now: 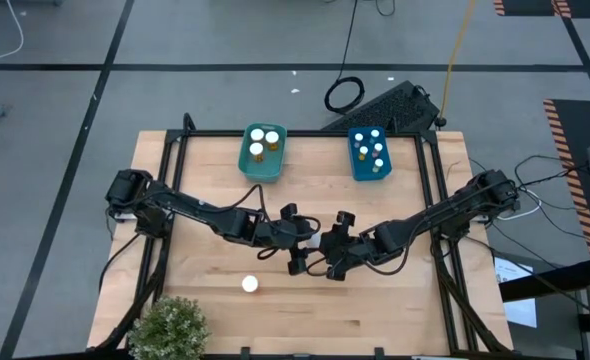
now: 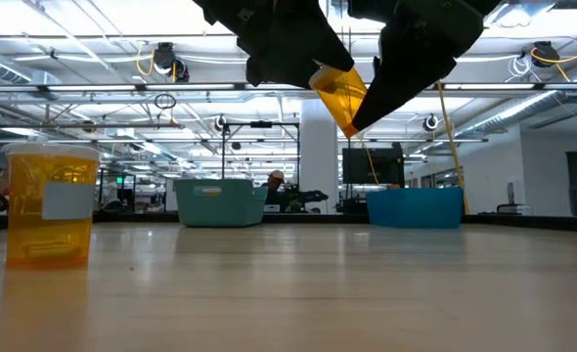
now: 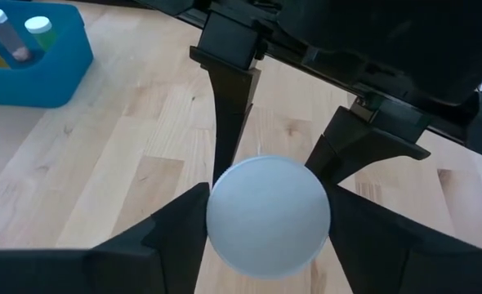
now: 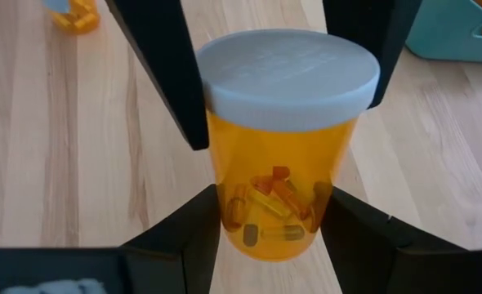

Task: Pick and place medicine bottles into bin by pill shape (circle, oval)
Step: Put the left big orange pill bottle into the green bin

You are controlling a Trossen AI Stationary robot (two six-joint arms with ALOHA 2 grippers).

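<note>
One medicine bottle (image 4: 278, 175), orange with a white cap and capsule-shaped pills inside, hangs tilted above the table's middle (image 2: 339, 96). Both grippers meet at it: my left gripper (image 1: 297, 243) from the left, shut on its cap end, and my right gripper (image 1: 333, 250) from the right, shut on its body. Another orange medicine bottle (image 1: 250, 284) stands upright on its base on the near left part of the table (image 2: 52, 203). More bottles stand in the teal bin (image 1: 263, 152) and the blue bin (image 1: 370, 152) at the far edge. My left gripper pinches the white cap (image 3: 267, 216) by its rim, one finger (image 3: 171, 233) on each side. The cap faces the wrist camera. The bottle is lifted clear of the table. My right gripper pinches the orange body near its bottom end (image 4: 270, 237) between its two fingers (image 4: 184, 241). The fingers lie across the bottle, which is tilted in the air with its capsules gathered at the bottom.
A potted plant (image 1: 170, 328) stands at the near left corner. The two bins sit side by side at the far edge. Bare wood lies between the bins and the grippers, and toward the near right.
</note>
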